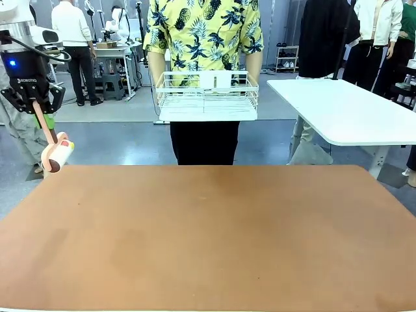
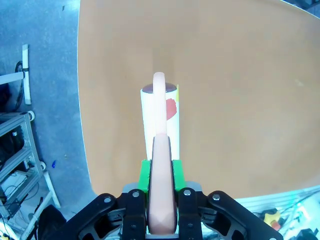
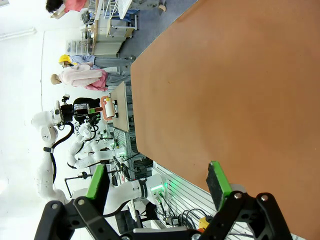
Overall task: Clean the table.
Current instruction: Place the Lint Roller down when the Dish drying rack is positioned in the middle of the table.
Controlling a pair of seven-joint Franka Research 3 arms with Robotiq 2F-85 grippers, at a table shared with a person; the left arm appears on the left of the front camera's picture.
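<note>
1. Left gripper (image 1: 41, 107) is clamped on the pink handle of a lint roller (image 1: 57, 156), whose head hangs by the far left corner of the tabletop (image 1: 214, 240).
2. Right gripper (image 3: 157, 181) stands wide open and empty, facing the reddish-brown tabletop's edge.
3. Beyond the far edge, a person (image 1: 205, 32) holds a white wire basket (image 1: 207, 97).

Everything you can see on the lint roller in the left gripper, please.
The lint roller has a slim peach-pink plastic-looking handle that curves over a white sticky-paper roll bearing a red mark, with a dark end core. The black left gripper is shut on the handle, green pads on both sides. It hangs roll-down and tilted by the far left corner of the large reddish-brown table; whether the roll touches the top is unclear.
</note>
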